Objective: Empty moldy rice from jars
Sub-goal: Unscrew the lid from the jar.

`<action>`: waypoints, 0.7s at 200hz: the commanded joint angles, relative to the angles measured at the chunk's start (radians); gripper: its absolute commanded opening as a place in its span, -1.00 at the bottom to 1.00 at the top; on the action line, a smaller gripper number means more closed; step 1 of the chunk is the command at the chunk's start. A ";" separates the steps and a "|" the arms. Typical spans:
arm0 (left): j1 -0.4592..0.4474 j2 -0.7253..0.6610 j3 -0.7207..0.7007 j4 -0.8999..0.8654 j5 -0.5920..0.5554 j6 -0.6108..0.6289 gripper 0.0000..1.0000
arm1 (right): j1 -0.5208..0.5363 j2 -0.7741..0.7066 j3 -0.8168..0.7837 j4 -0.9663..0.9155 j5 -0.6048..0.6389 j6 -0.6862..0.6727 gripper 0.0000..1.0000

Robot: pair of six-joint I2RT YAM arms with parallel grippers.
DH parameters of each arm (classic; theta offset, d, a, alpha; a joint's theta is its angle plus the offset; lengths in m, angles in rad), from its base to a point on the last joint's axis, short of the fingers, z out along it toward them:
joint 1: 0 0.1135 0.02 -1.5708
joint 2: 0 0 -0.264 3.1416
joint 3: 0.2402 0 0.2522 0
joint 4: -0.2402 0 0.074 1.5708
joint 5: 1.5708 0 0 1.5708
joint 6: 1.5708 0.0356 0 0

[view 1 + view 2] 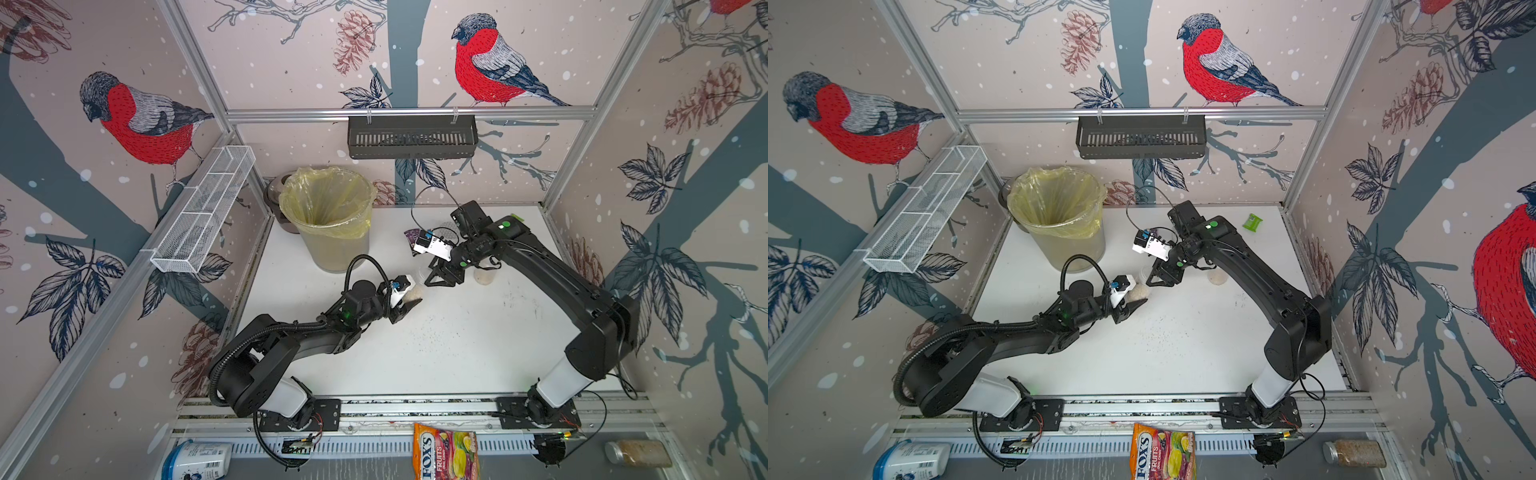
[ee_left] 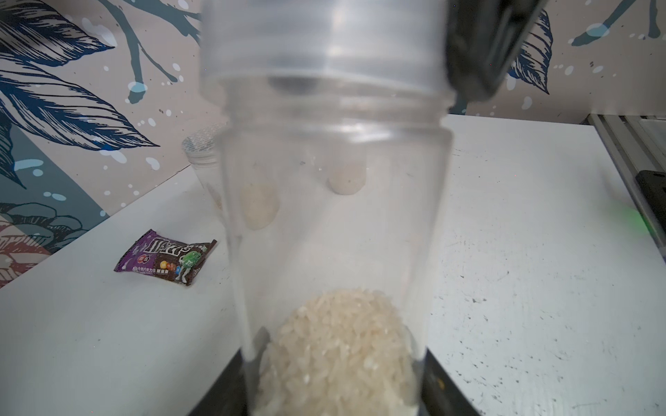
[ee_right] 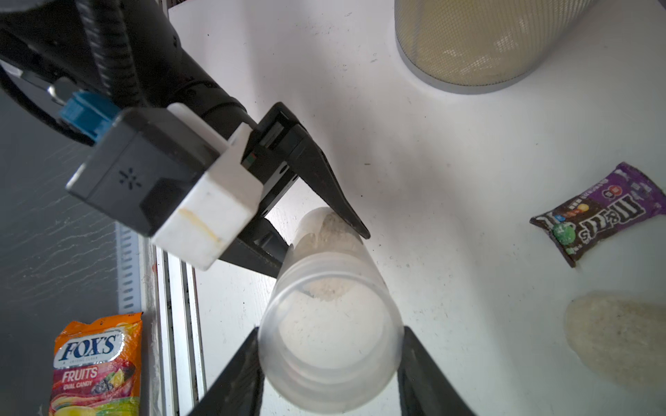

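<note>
Bin [image 1: 328,249] blocks far-left; near table [image 1: 457,353] seemingly open (specks).

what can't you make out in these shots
lid of the held jar: blurred in the left wrist view, too near the lens; seated or loose, cannot tell
dark specks in its rice: too small, soft focus, left wrist view
bin bottom: shadowed by its own walls, both top views
dotted-lid jar: half hidden behind the held jar, left wrist view
candy bag: cut off by the bottom edge, both top views
</note>
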 commanded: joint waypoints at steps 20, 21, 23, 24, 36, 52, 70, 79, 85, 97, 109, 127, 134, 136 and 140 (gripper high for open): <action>0.000 0.012 0.010 -0.108 0.078 0.061 -1.00 | 0.008 -0.022 0.005 0.095 -0.058 -0.086 -0.04; 0.000 0.013 0.010 -0.109 0.079 0.061 -1.00 | 0.008 -0.022 0.005 0.095 -0.055 -0.087 -0.04; 0.000 0.014 0.010 -0.108 0.078 0.061 -1.00 | 0.008 -0.022 0.006 0.097 -0.051 -0.088 -0.05; 0.000 0.014 0.011 -0.108 0.078 0.061 -1.00 | 0.008 -0.023 0.006 0.096 -0.051 -0.089 -0.04; 0.000 0.012 0.010 -0.111 0.078 0.061 -1.00 | 0.008 -0.025 0.006 0.097 -0.032 -0.090 -0.03; 0.000 0.011 0.005 -0.111 0.076 0.061 -1.00 | 0.008 -0.020 0.022 0.084 -0.016 -0.098 -0.02; 0.000 0.008 -0.003 -0.104 0.067 0.062 -1.00 | 0.008 -0.016 0.030 0.075 -0.016 -0.109 0.01; 0.000 0.006 -0.006 -0.103 0.065 0.062 -1.00 | 0.008 -0.015 0.029 0.078 -0.013 -0.110 0.01; 0.000 0.006 -0.005 -0.105 0.065 0.063 -1.00 | 0.008 -0.013 0.028 0.077 -0.011 -0.114 0.01; 0.000 0.006 -0.005 -0.105 0.067 0.064 -1.00 | 0.008 -0.007 0.031 0.071 -0.010 -0.120 0.01; 0.000 0.007 -0.005 -0.105 0.067 0.064 -1.00 | 0.008 -0.001 0.040 0.062 -0.010 -0.126 0.01; 0.000 0.011 -0.005 -0.104 0.069 0.064 -1.00 | 0.011 0.007 0.054 0.054 -0.005 -0.133 0.02; 0.000 0.011 -0.005 -0.103 0.069 0.064 -1.00 | 0.011 0.008 0.057 0.051 -0.009 -0.137 0.03; -0.001 0.011 -0.005 -0.103 0.069 0.065 -1.00 | 0.010 0.010 0.058 0.050 -0.012 -0.139 0.04; 0.000 0.012 -0.003 -0.102 0.070 0.064 -1.00 | 0.011 0.012 0.058 0.052 -0.013 -0.140 0.05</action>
